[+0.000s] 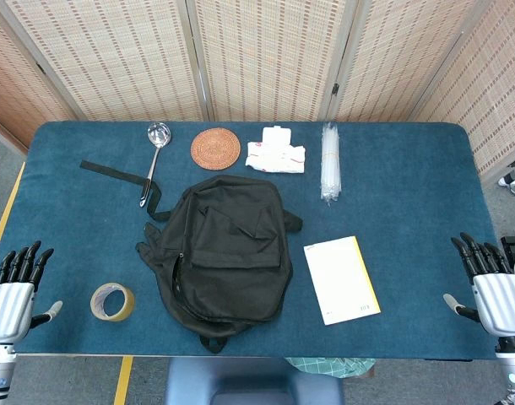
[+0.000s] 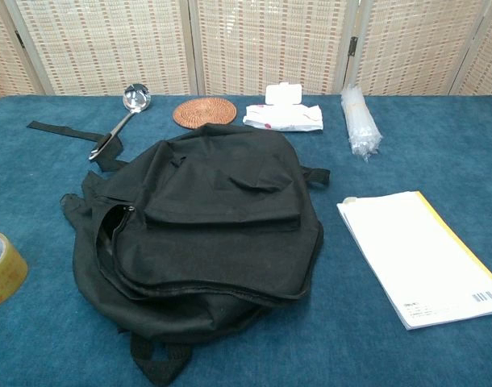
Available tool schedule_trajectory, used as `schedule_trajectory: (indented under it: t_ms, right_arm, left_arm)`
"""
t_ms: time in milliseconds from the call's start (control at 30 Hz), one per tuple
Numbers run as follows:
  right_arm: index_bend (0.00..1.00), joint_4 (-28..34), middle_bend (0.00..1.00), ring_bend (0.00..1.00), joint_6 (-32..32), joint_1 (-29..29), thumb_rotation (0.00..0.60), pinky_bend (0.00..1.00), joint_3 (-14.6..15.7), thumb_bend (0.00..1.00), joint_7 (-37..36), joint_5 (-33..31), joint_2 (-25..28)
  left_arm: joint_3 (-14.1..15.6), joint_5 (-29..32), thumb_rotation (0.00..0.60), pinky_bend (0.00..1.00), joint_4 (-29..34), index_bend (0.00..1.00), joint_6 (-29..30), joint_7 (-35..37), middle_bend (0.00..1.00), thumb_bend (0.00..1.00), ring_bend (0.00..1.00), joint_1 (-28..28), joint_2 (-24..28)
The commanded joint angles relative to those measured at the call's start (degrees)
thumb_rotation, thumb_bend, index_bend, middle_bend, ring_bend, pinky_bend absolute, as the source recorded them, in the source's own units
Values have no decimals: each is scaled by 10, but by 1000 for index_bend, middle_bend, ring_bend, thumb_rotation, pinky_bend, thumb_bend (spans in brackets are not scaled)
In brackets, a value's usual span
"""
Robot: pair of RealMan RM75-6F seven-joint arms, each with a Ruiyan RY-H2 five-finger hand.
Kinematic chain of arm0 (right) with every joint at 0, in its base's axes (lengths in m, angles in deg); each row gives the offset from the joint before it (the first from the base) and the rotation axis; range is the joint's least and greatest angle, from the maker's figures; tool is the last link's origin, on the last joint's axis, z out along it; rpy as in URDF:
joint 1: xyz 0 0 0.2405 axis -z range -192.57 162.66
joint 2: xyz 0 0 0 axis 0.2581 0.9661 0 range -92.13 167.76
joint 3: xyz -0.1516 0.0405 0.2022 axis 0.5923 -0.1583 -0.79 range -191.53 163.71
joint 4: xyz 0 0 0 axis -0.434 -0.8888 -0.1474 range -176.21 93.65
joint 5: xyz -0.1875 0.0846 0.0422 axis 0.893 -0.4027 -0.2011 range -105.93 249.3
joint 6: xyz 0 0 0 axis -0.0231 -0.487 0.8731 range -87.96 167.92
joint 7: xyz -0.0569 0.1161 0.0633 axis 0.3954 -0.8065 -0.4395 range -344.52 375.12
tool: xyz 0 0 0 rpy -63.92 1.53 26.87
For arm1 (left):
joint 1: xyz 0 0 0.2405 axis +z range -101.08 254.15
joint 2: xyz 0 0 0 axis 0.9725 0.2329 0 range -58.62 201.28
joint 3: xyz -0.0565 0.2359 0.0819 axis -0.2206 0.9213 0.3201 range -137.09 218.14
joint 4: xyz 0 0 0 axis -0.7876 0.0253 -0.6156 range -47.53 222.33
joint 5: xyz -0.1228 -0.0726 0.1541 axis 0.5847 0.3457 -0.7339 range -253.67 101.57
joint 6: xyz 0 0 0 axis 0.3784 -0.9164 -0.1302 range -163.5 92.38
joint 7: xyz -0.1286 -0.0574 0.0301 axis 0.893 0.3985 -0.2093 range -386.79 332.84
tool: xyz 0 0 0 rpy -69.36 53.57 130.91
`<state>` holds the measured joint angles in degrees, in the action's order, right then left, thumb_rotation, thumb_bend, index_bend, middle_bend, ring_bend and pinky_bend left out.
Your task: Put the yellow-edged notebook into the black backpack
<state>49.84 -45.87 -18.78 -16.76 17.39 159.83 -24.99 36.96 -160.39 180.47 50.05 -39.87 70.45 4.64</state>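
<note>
The black backpack [image 1: 228, 253] lies flat at the centre of the blue desk [image 1: 409, 186], its side zip gaping on the left edge in the chest view. One strap [image 1: 122, 175] trails toward the upper left of the frame.

The yellow-edged notebook [image 1: 342, 279] lies flat just right of the backpack, apart from it, white cover up, yellow strip along its right edge.

Left hand [image 1: 13, 291] sits at the lower left of the head view, at the desk's front corner, palm down, fingers [image 1: 25, 260] extended and slightly apart, holding nothing. Right hand [image 1: 494, 287] sits at the lower right, likewise with fingers extended, slightly apart, empty. Neither hand shows in the chest view.

Other items: a roll of tape [image 1: 112, 301] at lower left, near the left hand; a metal ladle [image 1: 154, 156] at upper left, its handle resting on the strap; a round woven coaster [image 1: 215, 148] at upper centre; a pack of wipes [image 1: 277, 154] right of the coaster; a clear plastic bundle [image 1: 329, 160] further right, contents not discernible
</note>
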Motion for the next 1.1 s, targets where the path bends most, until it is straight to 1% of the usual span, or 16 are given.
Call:
schedule_trajectory:
  t_ms: [33,333,633,767,867,1000,1100]
  right_arm:
    - [0,-4,83,128,-3,-1,600,109,-1,201,-6,4,-2]
    - [0,-8,82,129,0,-6,600,109,3,202,-13,17,-3]
    - [0,-13,83,142,0,-6,600,109,11,202,-22,30,-1]
    - [1,-21,92,154,21,-17,600,109,20,202,-23,42,-2]
    - [22,-38,113,168,45,-32,600,111,27,202,-22,54,-9]
    - [66,-73,138,182,93,-62,600,127,33,202,-15,64,-33]
    - [77,-105,142,188,122,-82,600,128,33,202,-16,66,-57]
  left_arm:
    - [0,-1,600,0,-2,126,-3,-1,22,230,53,-2,-4]
    - [3,-4,600,0,-3,126,0,4,25,229,57,-1,-2]
    - [6,-19,600,0,-1,135,3,14,34,230,64,-3,4]
    - [6,-26,600,0,2,144,1,16,38,229,67,-7,5]
    - [7,-27,600,0,4,145,-2,15,39,230,67,-9,6]
    - [9,-29,600,0,6,145,-3,14,39,230,67,-9,4]
    - [10,-30,600,0,6,145,-1,14,39,230,67,-8,4]
